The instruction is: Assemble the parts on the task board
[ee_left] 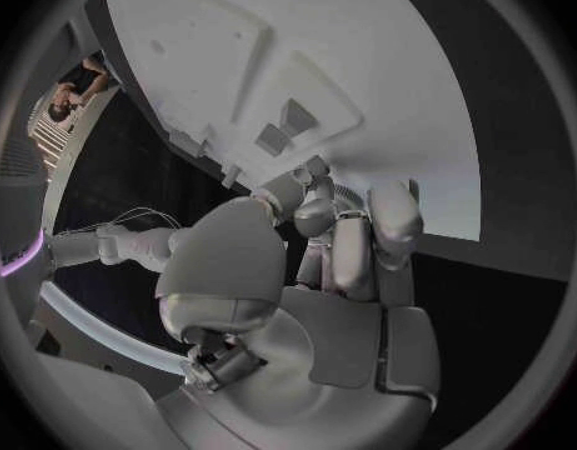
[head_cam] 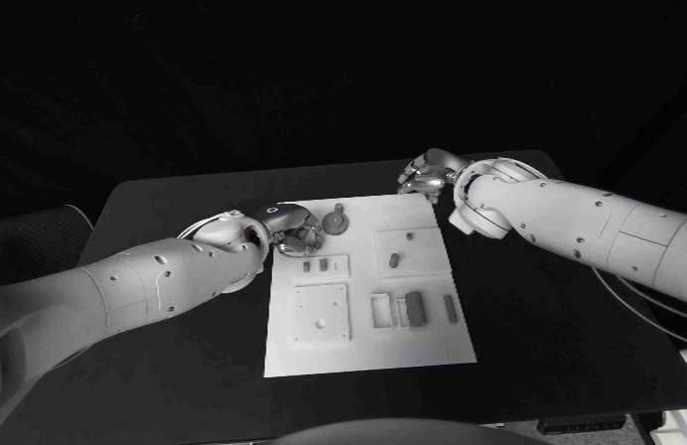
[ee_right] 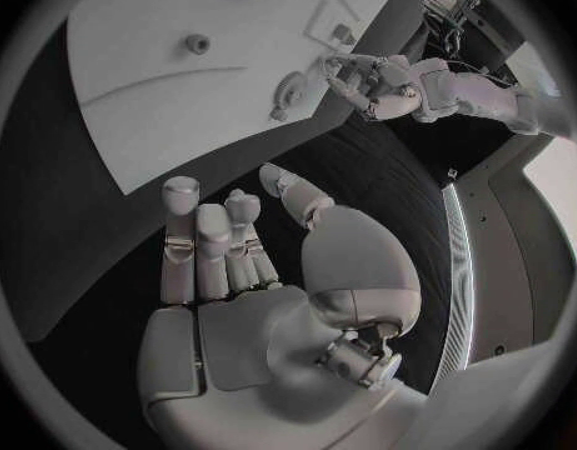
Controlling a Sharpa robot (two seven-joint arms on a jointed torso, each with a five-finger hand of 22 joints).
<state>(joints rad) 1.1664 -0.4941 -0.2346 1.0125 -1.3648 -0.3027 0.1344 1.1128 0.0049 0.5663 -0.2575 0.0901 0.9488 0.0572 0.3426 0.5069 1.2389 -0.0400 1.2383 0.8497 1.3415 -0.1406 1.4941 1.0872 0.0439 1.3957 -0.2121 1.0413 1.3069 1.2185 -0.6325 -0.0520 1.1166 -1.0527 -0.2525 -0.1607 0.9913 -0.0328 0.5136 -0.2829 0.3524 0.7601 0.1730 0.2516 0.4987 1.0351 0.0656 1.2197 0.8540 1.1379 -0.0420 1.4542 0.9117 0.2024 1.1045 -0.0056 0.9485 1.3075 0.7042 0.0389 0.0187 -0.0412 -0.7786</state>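
Note:
The white task board [head_cam: 430, 351] lies in the middle of the table, also visible in both wrist views [ee_left: 363, 90] [ee_right: 176, 100]. A round toothed part [head_cam: 336, 222] [ee_right: 288, 88] sits near its far left corner. My left hand [head_cam: 291, 234] [ee_left: 326, 260] [ee_right: 376, 80] is at the board's left edge beside that part, fingers curled in towards the thumb; I cannot tell whether anything is between them. My right hand [head_cam: 425, 177] [ee_right: 238, 260] hovers just off the far right corner, fingers partly curled and holding nothing.
Other parts lie on the board: two small pieces [head_cam: 317, 264] near the left hand, a peg [head_cam: 394, 260] on a raised square, a square plate [head_cam: 323, 313], a frame [head_cam: 382, 309], a dark block [head_cam: 415, 308] and another peg [head_cam: 451, 309]. Black table [head_cam: 172, 207] surrounds the board.

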